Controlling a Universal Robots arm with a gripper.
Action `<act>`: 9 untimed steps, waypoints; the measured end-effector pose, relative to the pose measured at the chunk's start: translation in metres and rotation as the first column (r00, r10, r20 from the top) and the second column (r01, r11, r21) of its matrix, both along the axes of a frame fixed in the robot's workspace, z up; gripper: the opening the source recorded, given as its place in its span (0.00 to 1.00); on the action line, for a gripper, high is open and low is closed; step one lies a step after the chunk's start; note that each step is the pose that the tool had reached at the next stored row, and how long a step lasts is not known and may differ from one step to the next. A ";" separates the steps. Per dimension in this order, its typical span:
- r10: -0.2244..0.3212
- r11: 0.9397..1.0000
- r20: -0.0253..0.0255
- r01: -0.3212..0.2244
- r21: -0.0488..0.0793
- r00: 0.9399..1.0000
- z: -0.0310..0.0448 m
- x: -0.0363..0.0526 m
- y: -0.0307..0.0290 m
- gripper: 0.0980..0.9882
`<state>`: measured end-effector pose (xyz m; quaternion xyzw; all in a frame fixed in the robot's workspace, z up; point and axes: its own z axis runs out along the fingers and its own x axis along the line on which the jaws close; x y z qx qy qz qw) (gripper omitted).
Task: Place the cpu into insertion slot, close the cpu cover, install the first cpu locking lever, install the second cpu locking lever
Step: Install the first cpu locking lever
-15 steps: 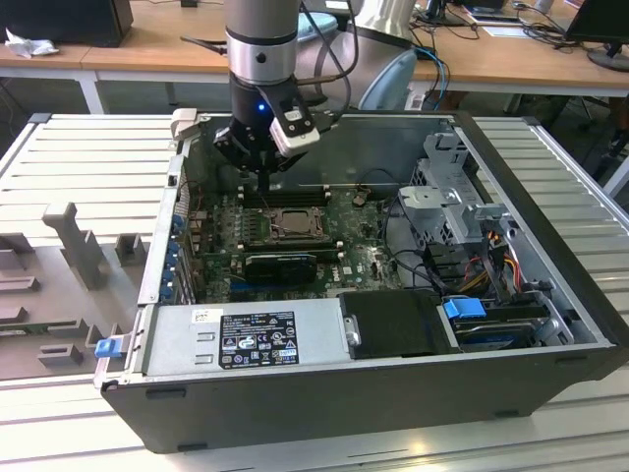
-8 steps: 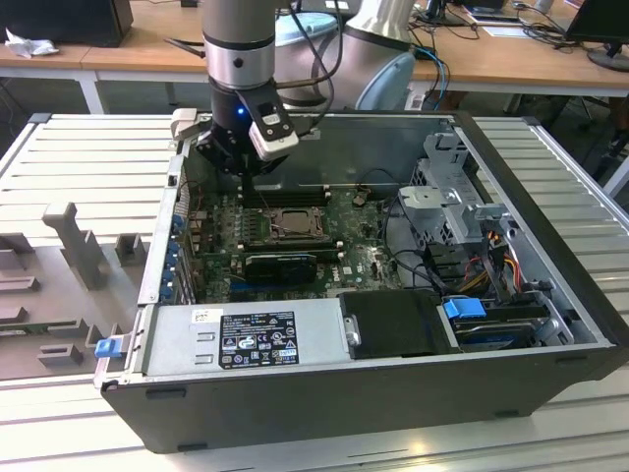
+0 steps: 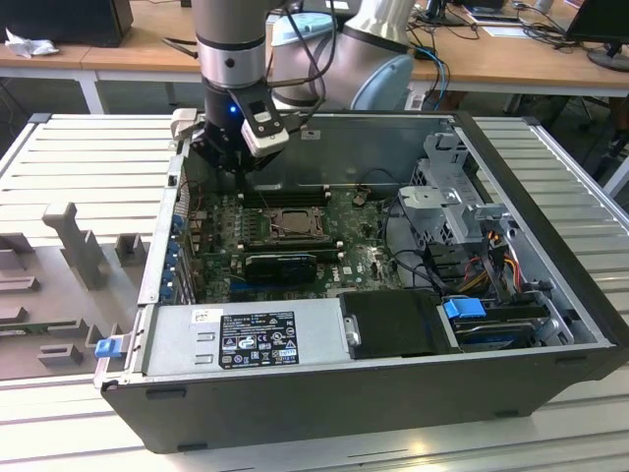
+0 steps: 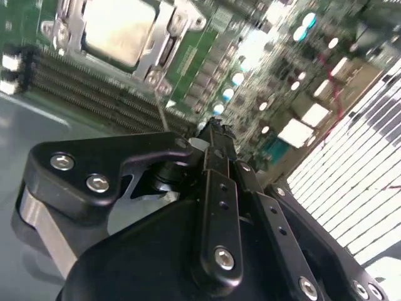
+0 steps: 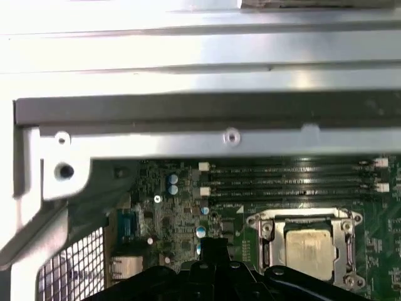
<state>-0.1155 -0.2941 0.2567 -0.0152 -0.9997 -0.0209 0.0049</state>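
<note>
Grey moulded fixtures (image 3: pixel 74 251) lie at the exterior view's left, on a slatted metal table (image 3: pixel 88 147). Just to their right stands an open black computer case (image 3: pixel 393 393), lying on its side with its inside facing up.

My gripper (image 3: pixel 233 165) hangs over the case's far corner at the exterior view's left, above the green motherboard (image 3: pixel 221 231) and near the case's back wall. In both wrist views my two black fingertips (image 4: pixel 213 135) meet in one narrow tip, pressed together with nothing between them. They are above the board and apart from the chip.

Further right, near the middle of the board, the cpu (image 3: pixel 282 224) lies flat in the insertion slot (image 3: pixel 254 224), its pale metal top facing up. The cpu cover (image 5: pixel 266 243), a silvery frame, lies down around it, and the chip shows through the frame's window. I cannot tell how the locking levers stand. Long dark memory slots (image 5: pixel 294 182) run beside the socket, on its side toward the back wall. A long black expansion card (image 3: pixel 280 264) lies on the nearer side, and nearer again a silver power supply (image 3: pixel 246 334) with a label.

At the exterior view's right stand a metal drive cage (image 3: pixel 452 211), loose coloured cables (image 3: pixel 496 261) and a blue tab (image 3: pixel 464 307).
</note>
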 end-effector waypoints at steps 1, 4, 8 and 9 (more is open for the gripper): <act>0.000 1.000 0.000 0.000 -0.001 1.000 -0.0002 0.0002 0.0027 0.01; 0.000 1.000 0.000 0.000 -0.004 1.000 -0.0013 0.0073 0.0065 0.01; 0.000 1.000 0.000 0.000 -0.007 1.000 -0.0020 0.0160 0.0067 0.01; 0.000 1.000 0.000 0.000 -0.008 1.000 -0.0021 0.0167 0.0067 0.01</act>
